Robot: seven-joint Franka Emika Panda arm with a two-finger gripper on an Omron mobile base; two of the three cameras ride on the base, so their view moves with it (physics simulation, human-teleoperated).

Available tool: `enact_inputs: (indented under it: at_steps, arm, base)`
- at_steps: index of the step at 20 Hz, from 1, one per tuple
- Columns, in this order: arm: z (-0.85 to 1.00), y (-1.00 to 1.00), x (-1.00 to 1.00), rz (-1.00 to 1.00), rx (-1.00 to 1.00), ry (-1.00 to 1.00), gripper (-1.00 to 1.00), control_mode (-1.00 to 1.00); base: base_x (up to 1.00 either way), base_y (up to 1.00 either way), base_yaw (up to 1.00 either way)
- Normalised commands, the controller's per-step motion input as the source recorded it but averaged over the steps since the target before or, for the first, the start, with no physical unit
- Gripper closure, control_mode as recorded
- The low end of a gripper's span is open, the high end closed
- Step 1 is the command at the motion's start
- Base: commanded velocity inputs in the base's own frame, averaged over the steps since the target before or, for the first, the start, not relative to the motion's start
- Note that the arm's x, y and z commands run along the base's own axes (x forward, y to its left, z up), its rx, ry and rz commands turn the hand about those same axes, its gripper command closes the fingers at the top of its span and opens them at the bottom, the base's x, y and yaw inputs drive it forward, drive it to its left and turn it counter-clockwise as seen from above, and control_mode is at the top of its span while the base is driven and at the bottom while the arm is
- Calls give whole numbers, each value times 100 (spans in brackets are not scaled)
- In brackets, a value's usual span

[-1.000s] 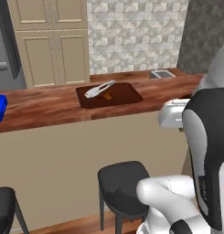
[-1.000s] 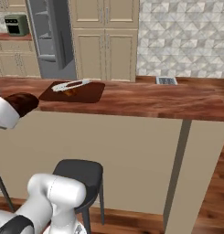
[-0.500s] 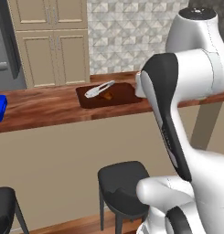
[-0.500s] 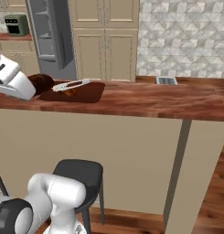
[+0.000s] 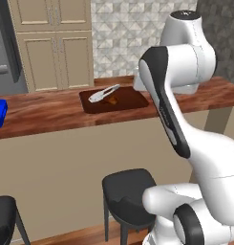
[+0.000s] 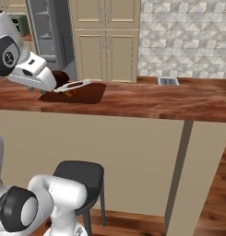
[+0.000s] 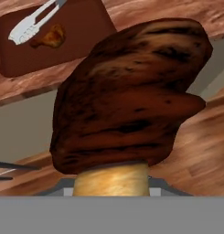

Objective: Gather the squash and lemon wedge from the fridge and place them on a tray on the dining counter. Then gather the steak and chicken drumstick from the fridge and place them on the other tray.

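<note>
The steak is held in the closed gripper, short of the dark brown tray ahead. It should be lowered flat beside the drumstick, clear of the tongs.

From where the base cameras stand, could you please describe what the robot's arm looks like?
The arm is built of glossy white, rounded shells joined by dark grey to black bands at the joints. A long dark stripe runs down one link. Round dark caps close the joints, as on the arm's lower joint. I see no loose cables.
</note>
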Motion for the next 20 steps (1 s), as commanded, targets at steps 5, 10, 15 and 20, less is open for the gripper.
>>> enact_inputs:
  at_steps: [5,10,15,20]
  arm:
    - [-48,-10,83,8,3,0,100,-100]
    - [-43,-2,85,8,0,0,100,-100]
    - [-33,0,75,8,0,0,100,-100]
    - [-25,0,64,9,0,0,100,-100]
  base:
    - [0,0,0]
    - [0,0,0]
    - [0,0,0]
    - [0,0,0]
